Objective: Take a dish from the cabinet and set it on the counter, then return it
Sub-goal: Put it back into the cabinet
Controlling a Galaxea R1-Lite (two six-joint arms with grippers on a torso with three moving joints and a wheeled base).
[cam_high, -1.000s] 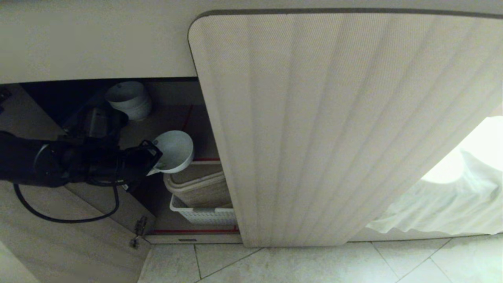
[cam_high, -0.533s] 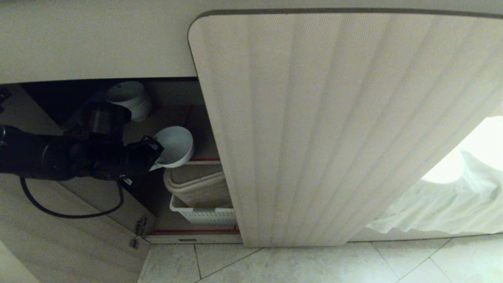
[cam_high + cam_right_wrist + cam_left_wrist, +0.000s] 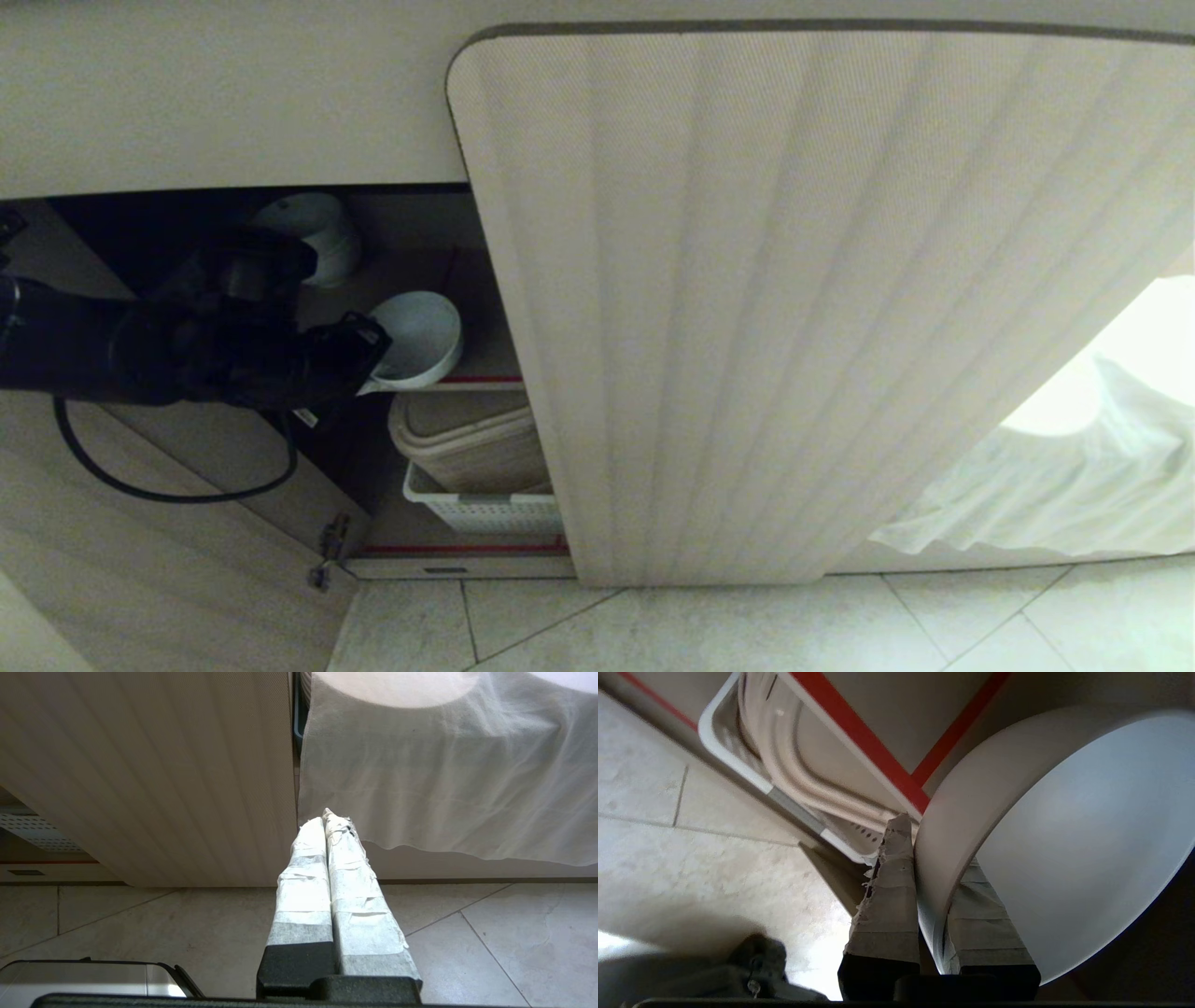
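The dish (image 3: 420,336), a small glossy white bowl, hangs tilted at the front of the cabinet's inner shelf (image 3: 485,364), just above the shelf's red-taped edge. My left gripper (image 3: 373,373) reaches in from the left past the open door and is shut on the dish's near rim. In the left wrist view the left gripper (image 3: 931,849) has one taped finger outside the dish (image 3: 1064,835) and one inside. I cannot tell whether the dish touches the shelf. The counter's top is out of view. My right gripper (image 3: 327,816) hangs shut and empty above the floor tiles.
A stack of white bowls (image 3: 313,233) stands at the back of the shelf. Below it sit a beige bin (image 3: 467,439) and a white slotted basket (image 3: 481,511). The shut fluted door (image 3: 794,308) fills the right. A white cloth (image 3: 1046,485) hangs further right.
My left gripper has barely moved the dish, which is still by the shelf's front edge. The right arm has not moved.
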